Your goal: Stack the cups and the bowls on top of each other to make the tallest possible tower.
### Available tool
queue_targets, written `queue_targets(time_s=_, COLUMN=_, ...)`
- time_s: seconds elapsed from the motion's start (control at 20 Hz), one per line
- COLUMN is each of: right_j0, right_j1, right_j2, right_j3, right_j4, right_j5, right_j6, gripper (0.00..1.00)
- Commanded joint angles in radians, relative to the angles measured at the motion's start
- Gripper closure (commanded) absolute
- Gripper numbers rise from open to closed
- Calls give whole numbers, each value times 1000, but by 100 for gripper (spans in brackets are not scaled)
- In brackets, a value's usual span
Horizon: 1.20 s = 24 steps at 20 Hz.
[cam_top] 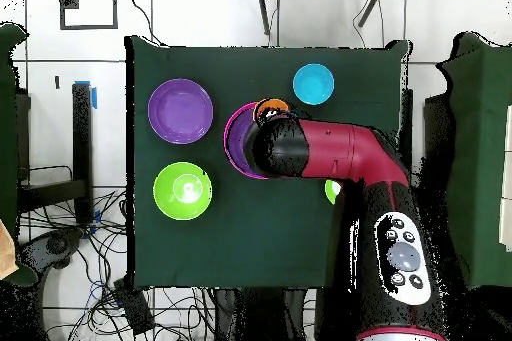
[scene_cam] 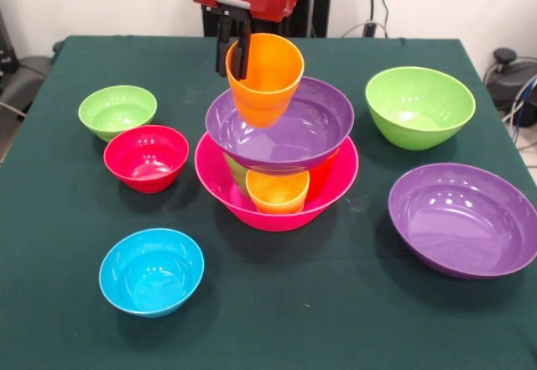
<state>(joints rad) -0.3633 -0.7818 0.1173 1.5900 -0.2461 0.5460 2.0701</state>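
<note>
Tower: mid-table (scene_cam: pixel 277 187) — hot-pink bowl (scene_cam: pixel 220 187) at the base, holding a yellow-orange cup (scene_cam: pixel 278 192) upright at its front, with a green cup (scene_cam: pixel 236 171) and something red behind it; a purple bowl (scene_cam: pixel 310 127) rests on top of these.
Small light-green bowl: far left (scene_cam: pixel 117 110), upright on the cloth.
Red bowl: just beside it (scene_cam: pixel 147 157), nearer the camera.
Blue bowl: front left (scene_cam: pixel 152 271), on its own.
Gripper: above the tower (scene_cam: pixel 237 51) — dark fingers clamped over the rim of the orange cup (scene_cam: pixel 268 80), which hangs tilted above the purple bowl.
Medium light-green bowl: back right (scene_cam: pixel 419 106).
Second purple bowl: front right (scene_cam: pixel 463 219).
Table: green cloth (scene_cam: pixel 336 320).
</note>
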Motion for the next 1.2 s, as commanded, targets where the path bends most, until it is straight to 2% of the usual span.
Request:
queue_targets(time_s=0.05, right_j0=48, right_j1=54, right_j2=-1, right_j3=124, right_j4=-39, right_j5=-79, right_j6=94, gripper=100)
queue_targets(time_s=0.65, right_j0=48, right_j1=72, right_j2=-7, right_j3=139, right_j4=-47, right_j5=-236, right_j6=97, gripper=100)
queue_targets(time_s=0.75, right_j0=34, right_j1=77, right_j2=6, right_j3=132, right_j4=-44, right_j5=-236, right_j6=73, gripper=100)
queue_targets(time_s=1.2, right_j0=50, right_j1=87, right_j2=-8, right_j3=137, right_j4=-27, right_j5=-240, right_j6=75, gripper=100)
